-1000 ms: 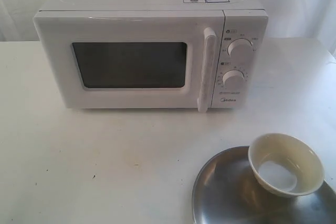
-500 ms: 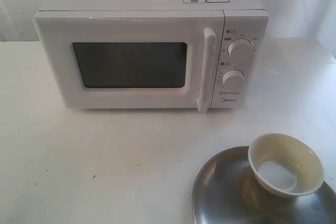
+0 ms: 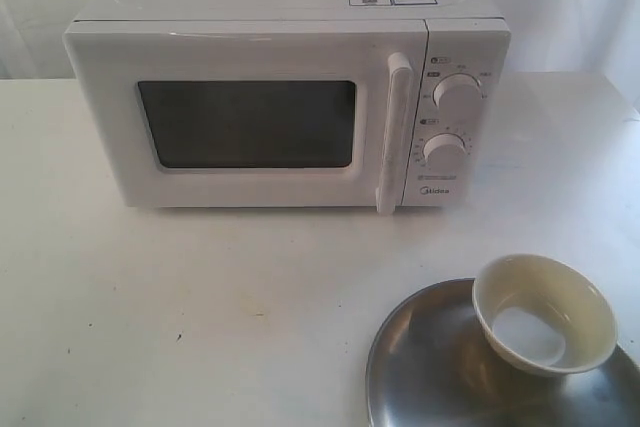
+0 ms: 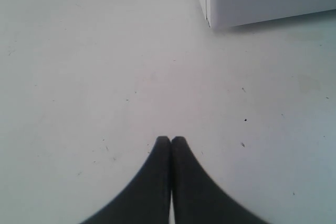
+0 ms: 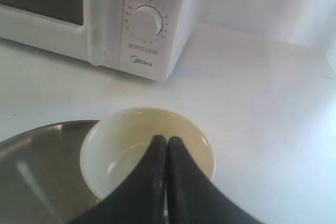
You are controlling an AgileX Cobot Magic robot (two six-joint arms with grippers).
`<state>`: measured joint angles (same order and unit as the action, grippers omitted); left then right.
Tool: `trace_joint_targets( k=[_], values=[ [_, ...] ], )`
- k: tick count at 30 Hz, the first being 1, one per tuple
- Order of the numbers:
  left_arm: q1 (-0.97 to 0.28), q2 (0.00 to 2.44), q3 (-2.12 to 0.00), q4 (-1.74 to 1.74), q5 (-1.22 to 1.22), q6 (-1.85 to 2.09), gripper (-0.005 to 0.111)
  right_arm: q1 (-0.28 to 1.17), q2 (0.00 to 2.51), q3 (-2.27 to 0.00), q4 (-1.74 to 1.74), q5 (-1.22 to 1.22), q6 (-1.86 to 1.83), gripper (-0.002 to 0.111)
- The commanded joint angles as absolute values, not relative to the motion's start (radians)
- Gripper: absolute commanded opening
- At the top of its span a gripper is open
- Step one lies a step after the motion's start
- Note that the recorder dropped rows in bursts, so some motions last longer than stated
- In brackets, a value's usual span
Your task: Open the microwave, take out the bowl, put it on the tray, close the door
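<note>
Your right gripper [image 5: 167,139] is pinched closed, empty, above the bowl [image 5: 118,148], which sits on the tray [image 5: 42,171]. Your left gripper [image 4: 170,140] is clenched on nothing over the table [image 4: 79,77], near the microwave [image 3: 260,7], whose door [image 3: 250,125] is closed

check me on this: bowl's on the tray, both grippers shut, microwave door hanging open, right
Not quite: the door is shut, flush with the microwave front, as the exterior view shows. The bowl does sit on the tray, and the left gripper and right gripper are shut.
</note>
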<state>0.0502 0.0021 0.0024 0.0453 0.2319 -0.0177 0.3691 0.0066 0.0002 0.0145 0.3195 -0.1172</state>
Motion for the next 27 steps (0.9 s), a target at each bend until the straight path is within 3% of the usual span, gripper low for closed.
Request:
trace_joint_targets(
  k=[1, 27],
  values=[
    [0.046, 0.000, 0.000, 0.038, 0.233, -0.022, 0.000, 0.312, 0.000, 0.000, -0.047, 0.312, -0.038, 0.000],
    [0.046, 0.000, 0.000, 0.038, 0.233, -0.022, 0.000, 0.296, 0.000, 0.000, -0.045, 0.314, -0.014, 0.000]
  ],
)
